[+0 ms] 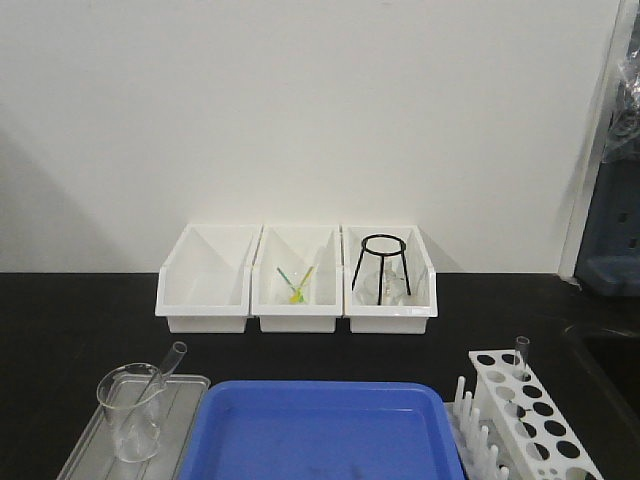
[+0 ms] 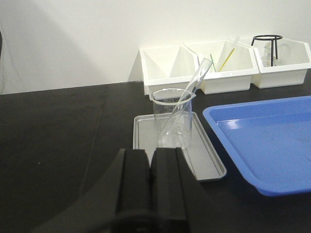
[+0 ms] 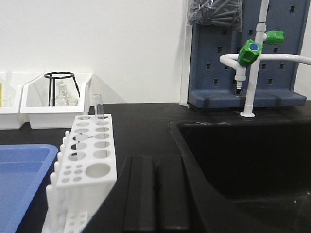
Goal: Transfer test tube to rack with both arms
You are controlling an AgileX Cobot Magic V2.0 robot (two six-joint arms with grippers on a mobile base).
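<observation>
A clear test tube (image 1: pixel 165 367) leans inside a glass beaker (image 1: pixel 131 411) on a grey tray (image 1: pixel 185 395); it also shows in the left wrist view (image 2: pixel 191 90). The white rack (image 1: pixel 530 415) stands at the front right with another clear tube (image 1: pixel 521 356) upright in a far hole; the right wrist view shows the rack (image 3: pixel 90 155) and that tube (image 3: pixel 98 106). My left gripper (image 2: pixel 151 162) is shut and empty, just in front of the beaker (image 2: pixel 172 119). My right gripper (image 3: pixel 154 177) is shut and empty, to the right of the rack. Neither gripper shows in the front view.
A blue tray (image 1: pixel 325 430) lies between the grey tray and the rack. Three white bins (image 1: pixel 297 280) stand at the back; the right one holds a black wire stand (image 1: pixel 382 262). A black sink (image 3: pixel 243 160) and a tap with green knobs (image 3: pixel 250 51) are on the right.
</observation>
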